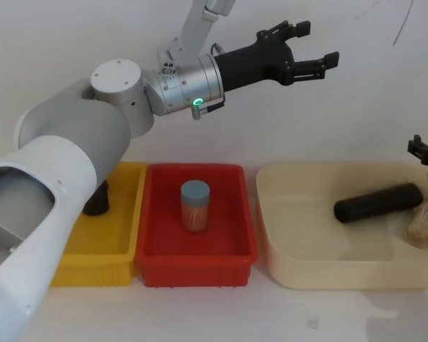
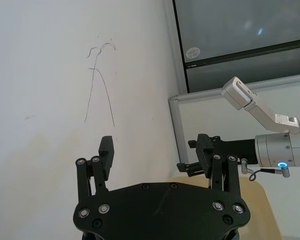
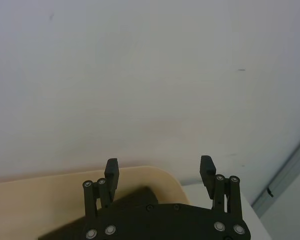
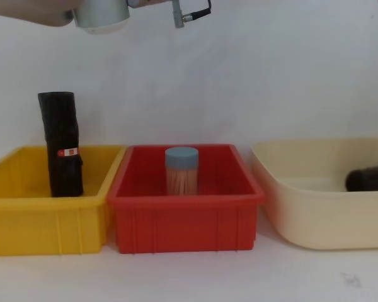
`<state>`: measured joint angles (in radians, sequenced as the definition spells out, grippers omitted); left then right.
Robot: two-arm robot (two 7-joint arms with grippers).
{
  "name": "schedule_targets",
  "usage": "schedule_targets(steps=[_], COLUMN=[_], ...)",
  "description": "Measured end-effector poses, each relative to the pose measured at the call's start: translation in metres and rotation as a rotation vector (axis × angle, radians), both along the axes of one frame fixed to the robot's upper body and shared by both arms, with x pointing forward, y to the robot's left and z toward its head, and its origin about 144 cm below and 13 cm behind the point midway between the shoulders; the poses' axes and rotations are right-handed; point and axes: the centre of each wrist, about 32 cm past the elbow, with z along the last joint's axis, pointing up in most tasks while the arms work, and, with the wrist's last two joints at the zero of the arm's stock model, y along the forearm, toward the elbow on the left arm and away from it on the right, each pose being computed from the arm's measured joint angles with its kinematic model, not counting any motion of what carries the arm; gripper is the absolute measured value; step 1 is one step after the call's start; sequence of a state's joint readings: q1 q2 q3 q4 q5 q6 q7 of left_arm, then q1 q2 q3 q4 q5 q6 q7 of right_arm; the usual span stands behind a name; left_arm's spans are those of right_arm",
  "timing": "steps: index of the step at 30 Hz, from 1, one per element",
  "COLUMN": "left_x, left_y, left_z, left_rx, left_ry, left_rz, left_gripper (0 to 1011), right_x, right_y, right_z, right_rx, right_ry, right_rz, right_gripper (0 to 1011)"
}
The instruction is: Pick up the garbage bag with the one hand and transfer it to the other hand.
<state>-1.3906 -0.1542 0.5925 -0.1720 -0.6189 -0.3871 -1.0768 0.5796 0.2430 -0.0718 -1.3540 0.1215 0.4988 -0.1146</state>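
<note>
Bag roll (image 1: 379, 202) flat in cream tub (image 1: 285, 235), near table's right edge; right tool (image 3: 160, 172) open beside it, left tool (image 1: 310, 57) open, high and well apart.

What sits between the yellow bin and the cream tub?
In the chest view, the red bin sits between the yellow bin and the cream tub, holding an upright blue-lidded jar of toothpicks.

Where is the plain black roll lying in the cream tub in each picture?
Head view: plain black cylindrical plastic roll lies right of middle, in the cream tub.
Chest view: one end at the right edge.
Right wrist view: dark end behind the right tool, probably it.
Left wrist view: not in it.
Shared landmark: the cream tub.
</note>
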Motion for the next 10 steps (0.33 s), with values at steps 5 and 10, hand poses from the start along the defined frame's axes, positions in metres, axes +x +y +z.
schedule_targets(steps=[5,10], left_x=[0.0,0.0], left_y=[0.0,0.0], left_z=[0.0,0.0], left_rx=[0.0,0.0], left_ry=[0.0,0.0], left_rz=[0.0,0.0], left_gripper=[1000,1000], right_x=[-0.0003,-0.0005], right_y=[-0.0021,-0.0039], right_z=[-0.0003,-0.0008], right_rx=[0.0,0.0], right_ry=[0.007,0.013], right_rz=[-0.014,-0.026], right_gripper=[999,999])
